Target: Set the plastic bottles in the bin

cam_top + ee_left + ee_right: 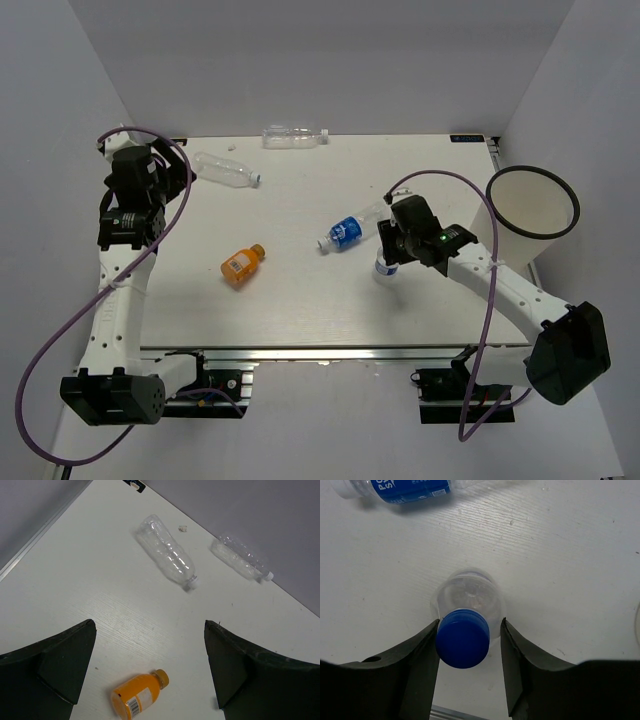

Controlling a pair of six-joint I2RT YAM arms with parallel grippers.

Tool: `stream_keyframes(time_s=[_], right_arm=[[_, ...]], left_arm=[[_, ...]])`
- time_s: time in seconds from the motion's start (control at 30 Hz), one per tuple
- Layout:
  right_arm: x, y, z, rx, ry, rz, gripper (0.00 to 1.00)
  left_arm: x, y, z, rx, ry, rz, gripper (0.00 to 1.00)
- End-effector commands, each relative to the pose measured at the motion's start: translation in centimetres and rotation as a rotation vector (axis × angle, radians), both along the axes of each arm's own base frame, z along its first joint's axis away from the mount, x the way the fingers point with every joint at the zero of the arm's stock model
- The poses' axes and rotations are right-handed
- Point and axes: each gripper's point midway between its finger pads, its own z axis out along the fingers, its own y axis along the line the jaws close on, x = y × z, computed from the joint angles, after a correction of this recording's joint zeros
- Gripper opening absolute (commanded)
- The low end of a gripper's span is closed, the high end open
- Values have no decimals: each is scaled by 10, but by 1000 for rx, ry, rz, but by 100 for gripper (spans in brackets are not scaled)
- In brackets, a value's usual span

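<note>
An upright clear bottle with a blue cap (pixel 463 637) stands on the table (pixel 300 310), also seen in the top view (pixel 384 268). My right gripper (pixel 470 625) is closed on it: the left finger touches the cap, the right finger presses against the bottle's side. A blue-labelled bottle (pixel 345 232) lies just beyond it (pixel 405 489). The orange bottle (pixel 243 265) lies left of centre (pixel 140 697). Two clear unlabelled bottles (pixel 225 170) (pixel 295 136) lie at the far left and far edge (pixel 167 552) (pixel 242 557). My left gripper (pixel 150 630) is open and empty, raised at the far left (pixel 168 172). The white bin (pixel 505 245) stands at the right.
White walls enclose the table on the left, back and right. The bin sits beside the table's right edge, behind my right arm (pixel 500 285). Purple cables loop off both arms.
</note>
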Motion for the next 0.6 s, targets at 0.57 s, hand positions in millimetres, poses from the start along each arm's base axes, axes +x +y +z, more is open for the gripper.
stream_keyframes(time_s=[0.57], right_arm=[[67,-162,302,-162,-786,-730,0]], left_arm=[[3,-7,-26,-13,67,-42,98]])
